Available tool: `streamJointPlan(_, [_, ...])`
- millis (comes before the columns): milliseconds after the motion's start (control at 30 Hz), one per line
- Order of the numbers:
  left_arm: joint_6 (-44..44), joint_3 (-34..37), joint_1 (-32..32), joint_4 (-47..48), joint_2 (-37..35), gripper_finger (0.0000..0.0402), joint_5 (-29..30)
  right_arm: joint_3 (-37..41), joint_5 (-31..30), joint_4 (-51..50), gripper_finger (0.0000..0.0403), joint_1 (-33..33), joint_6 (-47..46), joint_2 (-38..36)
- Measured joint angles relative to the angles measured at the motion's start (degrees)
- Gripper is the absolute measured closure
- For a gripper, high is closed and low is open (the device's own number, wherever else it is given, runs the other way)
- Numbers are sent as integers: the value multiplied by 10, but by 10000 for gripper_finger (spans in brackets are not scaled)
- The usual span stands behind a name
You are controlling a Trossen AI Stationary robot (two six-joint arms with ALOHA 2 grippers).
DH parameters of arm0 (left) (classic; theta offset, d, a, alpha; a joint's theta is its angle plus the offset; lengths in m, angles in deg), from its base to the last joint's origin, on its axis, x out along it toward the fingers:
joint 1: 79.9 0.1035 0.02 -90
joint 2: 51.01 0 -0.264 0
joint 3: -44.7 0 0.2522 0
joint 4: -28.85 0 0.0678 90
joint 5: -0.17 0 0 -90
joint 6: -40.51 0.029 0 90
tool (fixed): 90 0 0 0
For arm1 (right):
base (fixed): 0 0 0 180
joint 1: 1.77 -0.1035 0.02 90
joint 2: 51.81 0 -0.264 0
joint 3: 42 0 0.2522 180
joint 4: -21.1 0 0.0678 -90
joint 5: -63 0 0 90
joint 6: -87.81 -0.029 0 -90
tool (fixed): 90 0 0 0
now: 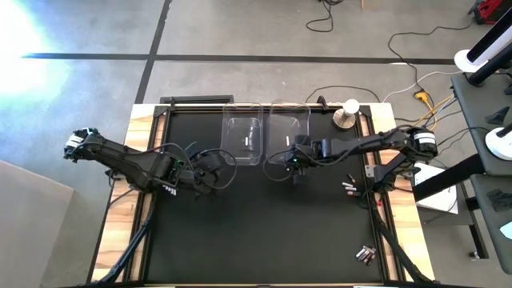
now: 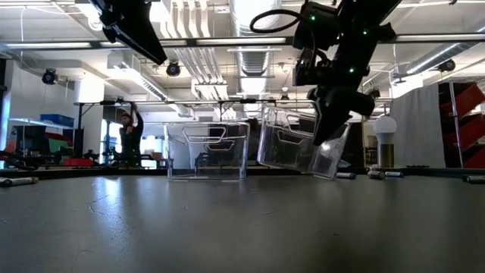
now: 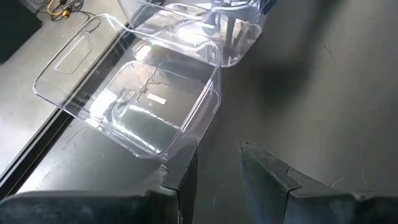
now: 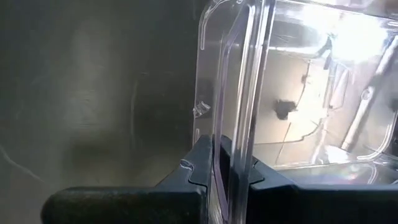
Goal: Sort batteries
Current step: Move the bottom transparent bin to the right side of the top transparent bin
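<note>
Two clear bins stand side by side at the table's far middle: the left bin flat on its base, the right bin tilted. My right gripper is shut on the right bin's near wall. My left gripper is open, hovering just near-left of the left bin and touching nothing. Small dark batteries with reddish ends lie right of the right gripper. More batteries lie at the near right corner. My right gripper pinches the right bin's near wall at its rim, one finger on each face of the wall, one inside the bin and one outside. The fingers come from above, slanting down. The bin sits tilted, with one bottom edge on the table and the other raised.
A round white-and-silver knob object stands at the far right, behind the right arm. Wooden rails frame the black mat. Open mat stretches across the near half. A person stands in the room beyond.
</note>
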Motion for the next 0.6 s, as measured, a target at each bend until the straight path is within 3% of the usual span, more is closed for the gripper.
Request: streamJointPlan(600, [8, 0, 0, -9, 0, 299, 0, 0, -2, 32, 390, 4, -31, 18])
